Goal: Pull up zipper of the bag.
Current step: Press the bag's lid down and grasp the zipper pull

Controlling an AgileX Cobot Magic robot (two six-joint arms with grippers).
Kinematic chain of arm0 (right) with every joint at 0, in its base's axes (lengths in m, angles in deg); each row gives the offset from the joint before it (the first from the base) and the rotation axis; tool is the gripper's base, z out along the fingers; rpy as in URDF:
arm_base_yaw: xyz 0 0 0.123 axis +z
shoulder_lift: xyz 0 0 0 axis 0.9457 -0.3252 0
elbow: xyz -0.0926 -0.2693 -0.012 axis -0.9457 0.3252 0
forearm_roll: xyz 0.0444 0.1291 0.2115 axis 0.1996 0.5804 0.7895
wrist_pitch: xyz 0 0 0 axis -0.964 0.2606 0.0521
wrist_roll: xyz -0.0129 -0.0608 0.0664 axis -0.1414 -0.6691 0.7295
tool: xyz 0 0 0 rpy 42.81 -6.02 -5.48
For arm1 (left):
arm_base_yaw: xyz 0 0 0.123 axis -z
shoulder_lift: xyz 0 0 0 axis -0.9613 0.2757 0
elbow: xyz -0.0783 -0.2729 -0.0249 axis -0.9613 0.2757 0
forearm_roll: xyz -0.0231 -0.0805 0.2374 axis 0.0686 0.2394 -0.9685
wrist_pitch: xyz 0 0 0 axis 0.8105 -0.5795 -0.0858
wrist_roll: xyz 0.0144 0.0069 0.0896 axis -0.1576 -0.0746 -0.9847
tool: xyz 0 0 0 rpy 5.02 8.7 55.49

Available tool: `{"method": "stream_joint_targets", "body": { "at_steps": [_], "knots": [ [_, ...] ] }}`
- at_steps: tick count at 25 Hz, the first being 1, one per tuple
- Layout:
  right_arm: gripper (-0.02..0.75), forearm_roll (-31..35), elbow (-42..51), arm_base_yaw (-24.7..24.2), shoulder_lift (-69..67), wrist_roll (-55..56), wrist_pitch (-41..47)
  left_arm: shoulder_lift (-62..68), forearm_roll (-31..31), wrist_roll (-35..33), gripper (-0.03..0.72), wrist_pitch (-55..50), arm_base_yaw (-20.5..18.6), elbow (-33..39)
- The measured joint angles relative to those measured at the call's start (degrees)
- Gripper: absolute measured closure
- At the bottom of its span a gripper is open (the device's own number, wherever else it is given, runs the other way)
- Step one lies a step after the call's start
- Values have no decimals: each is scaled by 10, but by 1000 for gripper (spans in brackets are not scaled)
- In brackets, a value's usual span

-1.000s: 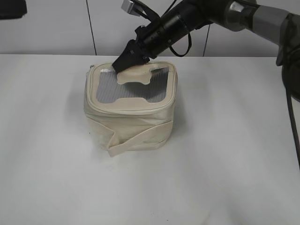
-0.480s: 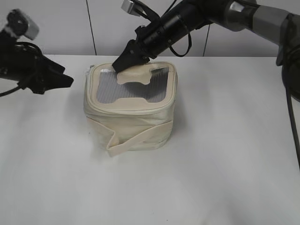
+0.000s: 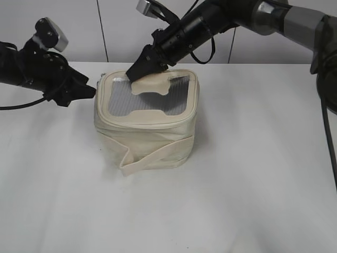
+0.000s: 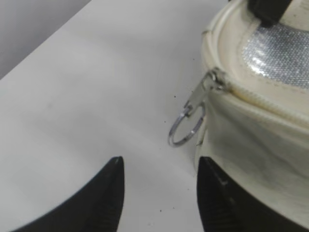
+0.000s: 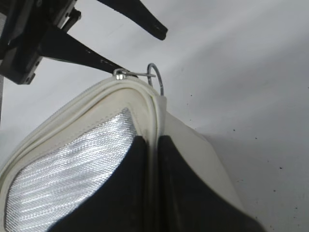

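Note:
The cream bag (image 3: 145, 137) stands mid-table with its grey see-through top panel (image 3: 150, 97) facing up. The zipper (image 3: 142, 122) runs round the panel's rim. In the left wrist view, a silver ring pull (image 4: 186, 128) hangs from the zipper (image 4: 260, 99) at the bag's left corner. My left gripper (image 3: 89, 89) is open and empty, and its jaws (image 4: 160, 164) are just short of the ring, not touching it. My right gripper (image 3: 141, 67) is shut on the bag's rim at the far top edge (image 5: 153, 142). The ring (image 5: 157, 79) lies beyond it.
The bag's wide cream strap (image 3: 152, 158) hangs across its front. The white table (image 3: 253, 174) extends on all sides. A grey panelled wall (image 3: 63, 31) stands behind. The right arm's cable (image 3: 329, 137) hangs at the right edge.
My left arm has come in from the left and moved right, up to the bag's left corner. The right gripper and the bag have not moved.

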Motion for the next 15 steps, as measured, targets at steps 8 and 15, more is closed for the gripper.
{"method": "stream_joint_targets", "body": {
  "at_steps": [8, 15],
  "knots": [
    [689, 0, 0, 0, 0, 1, 0, 20, -1, -3, 321, -14, 15, -29],
    [690, 0, 0, 0, 0, 2, 0, 35, -4, -14, 481, 9, 44, -44]
  ]
}}
